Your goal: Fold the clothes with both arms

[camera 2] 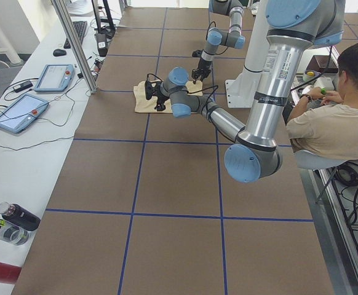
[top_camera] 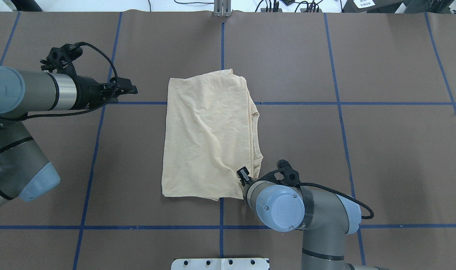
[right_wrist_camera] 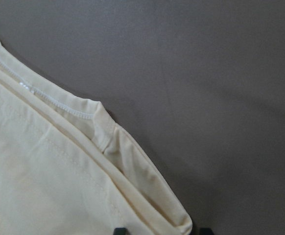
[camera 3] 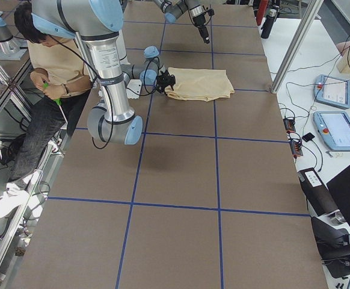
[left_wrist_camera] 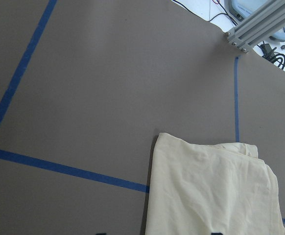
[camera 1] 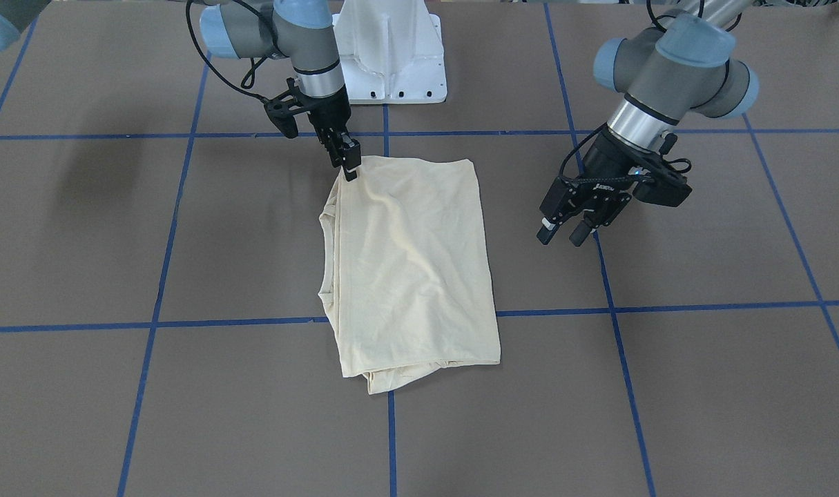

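The cream shirt (camera 1: 409, 269) lies folded into a rough rectangle mid-table, its print hidden and its ribbed neckline (right_wrist_camera: 44, 98) showing along one side. My right gripper (camera 1: 350, 169) points down at the shirt's near corner on the neckline side (top_camera: 244, 175). In the right wrist view that corner lies flat between the gripper's (right_wrist_camera: 162, 231) parted fingertips, so it is open. My left gripper (camera 1: 563, 235) is open and empty, hovering above bare table off the shirt's opposite side (top_camera: 132, 90). The left wrist view sees the shirt's (left_wrist_camera: 211, 191) far corner.
Blue tape lines (top_camera: 288, 103) divide the brown table cover into squares. The white pedestal base (camera 1: 391, 55) stands at the robot's edge. A seated person (camera 2: 333, 123) is beside the base. Control tablets (camera 3: 337, 129) and an aluminium post (camera 2: 74, 43) line the far bench.
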Available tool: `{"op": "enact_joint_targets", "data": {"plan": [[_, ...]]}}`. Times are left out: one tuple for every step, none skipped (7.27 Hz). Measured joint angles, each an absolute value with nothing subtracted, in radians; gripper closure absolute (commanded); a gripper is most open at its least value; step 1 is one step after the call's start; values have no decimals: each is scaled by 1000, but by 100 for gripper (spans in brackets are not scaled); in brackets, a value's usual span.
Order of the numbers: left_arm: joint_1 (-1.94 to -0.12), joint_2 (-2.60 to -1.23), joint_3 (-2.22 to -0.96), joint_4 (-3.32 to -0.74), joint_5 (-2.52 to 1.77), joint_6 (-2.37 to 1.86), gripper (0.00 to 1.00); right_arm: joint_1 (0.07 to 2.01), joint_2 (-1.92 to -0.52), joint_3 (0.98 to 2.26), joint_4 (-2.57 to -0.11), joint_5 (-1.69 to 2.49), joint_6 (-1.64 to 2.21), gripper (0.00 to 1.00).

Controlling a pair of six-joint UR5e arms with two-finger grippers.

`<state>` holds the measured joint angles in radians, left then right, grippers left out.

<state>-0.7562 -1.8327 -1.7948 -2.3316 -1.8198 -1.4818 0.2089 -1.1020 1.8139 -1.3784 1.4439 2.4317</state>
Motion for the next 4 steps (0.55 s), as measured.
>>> {"op": "enact_joint_targets", "data": {"plan": [[-756, -1832, -1795, -2332, -1820, -1482, 23, 209, -1094, 1803, -1377, 1436, 2434, 61], [-756, -1832, -1795, -2332, -1819, -1482, 23, 209, -1089, 1795, -1378, 1431, 2434, 100], [-756, -1832, -1795, -2332, -1819, -1482, 23, 209, -1086, 1791, -1381, 1428, 2434, 100], [-756, -1832, -1796, -2332, -1819, -1482, 23, 209, -1086, 1791, -1384, 1427, 2434, 100]]}}
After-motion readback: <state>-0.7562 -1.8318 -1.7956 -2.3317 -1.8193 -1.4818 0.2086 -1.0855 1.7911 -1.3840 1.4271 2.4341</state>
